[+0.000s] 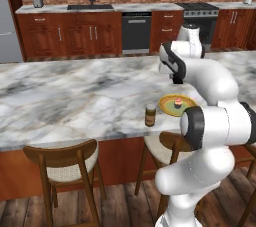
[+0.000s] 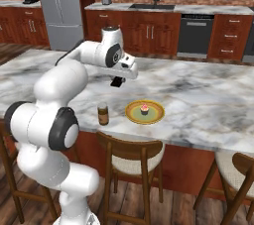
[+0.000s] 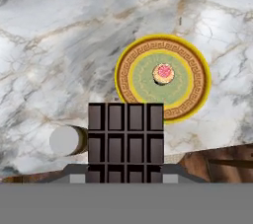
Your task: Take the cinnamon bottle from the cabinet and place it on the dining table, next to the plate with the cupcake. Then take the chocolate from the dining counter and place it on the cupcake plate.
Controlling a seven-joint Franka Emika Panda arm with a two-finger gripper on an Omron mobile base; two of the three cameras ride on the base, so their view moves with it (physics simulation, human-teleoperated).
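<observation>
We see our tool [image 3: 126,176] clamped on the chocolate [image 3: 125,136], a dark segmented bar held in the air above the marble tabletop [image 1: 75,96]. Below it sits the yellow-rimmed plate [image 3: 195,94] with the cupcake [image 3: 163,73]. The cinnamon bottle [image 1: 150,115] stands upright just beside the plate, near the tabletop's edge. No label or writing is legible.

Dark brown gridded chocolate [image 3: 125,136]; plate [image 3: 193,94] yellow rim, brown key-pattern band, green centre (pink-topped cupcake [image 3: 163,74]); grey-veined white marble desk [image 3: 59,45].
</observation>
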